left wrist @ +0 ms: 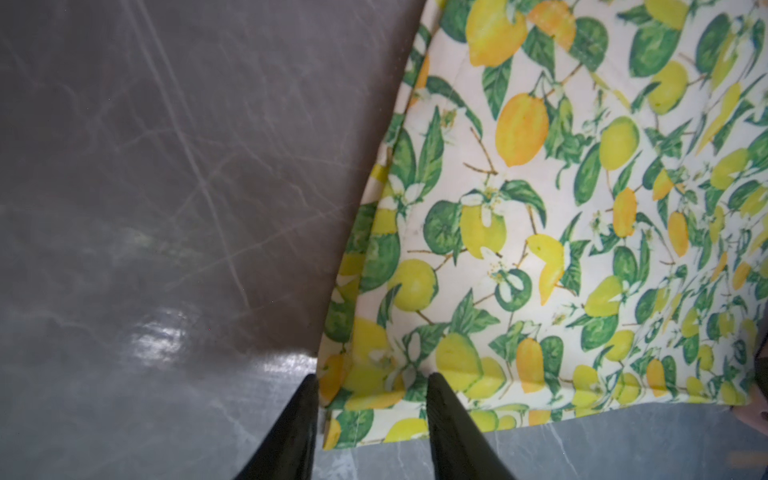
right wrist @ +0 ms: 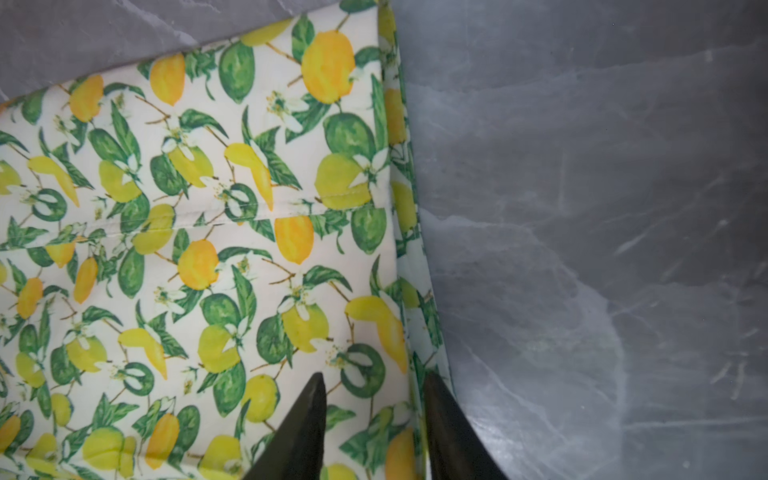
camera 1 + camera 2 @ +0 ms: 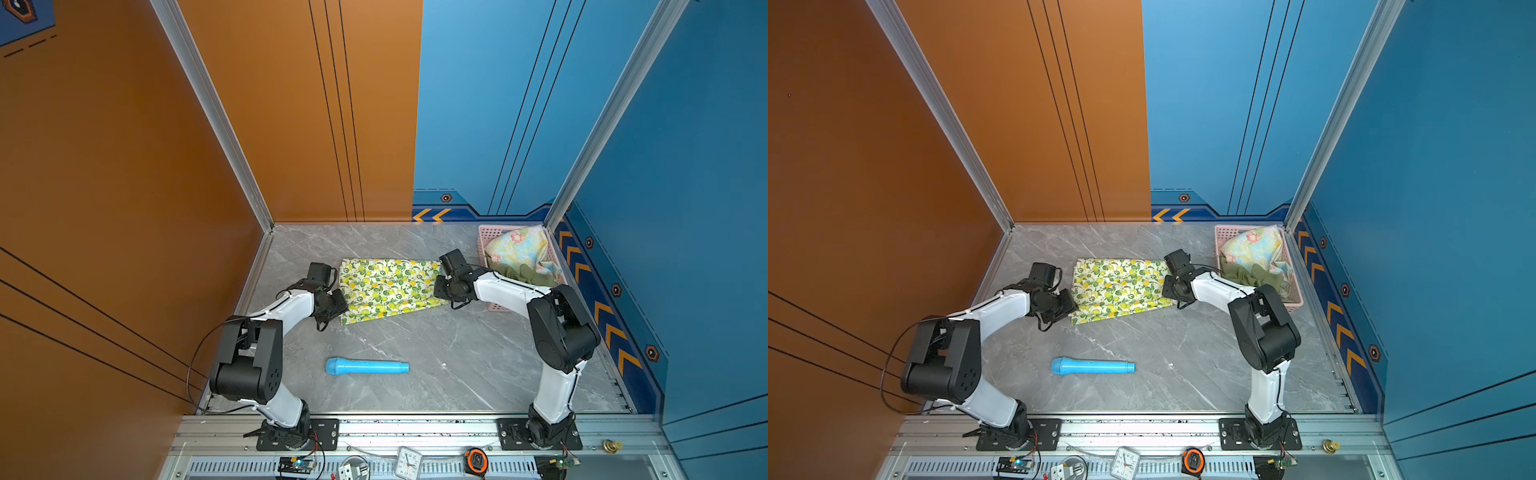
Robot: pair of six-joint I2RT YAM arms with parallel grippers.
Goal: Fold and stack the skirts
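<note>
1. Blue plastic cylinder (image 3: 365,367), widened at one end, lying on its side on the grey marbled surface (image 3: 457,353). It is nearest the arm bases, well apart from all cloth, and no part of the task.
2. Left pincer (image 1: 372,376): jaws apart, straddling the near left corner of the cloth, clamped on nothing. Right pincer (image 2: 372,374): jaws likewise apart, astride the cloth's right edge.
3. White lemon-and-leaf-print cloth skirt (image 3: 388,289), flat at mid-surface between the two pincers. Doubled edges and a stitched hem across its face suggest one fold is already laid. Step in hand, by judgement: folding this first skirt. The next move calls for both pincers to close on all layers at their ends and travel in step, lest the layers slip apart.
4. Pink plastic lattice basket (image 3: 484,232), far right corner. It holds the pastel blue-yellow skirt with pink flowers (image 3: 519,245) above the plain olive green skirt (image 3: 528,274). Both are crumpled and unfolded; no stack is begun.
</note>
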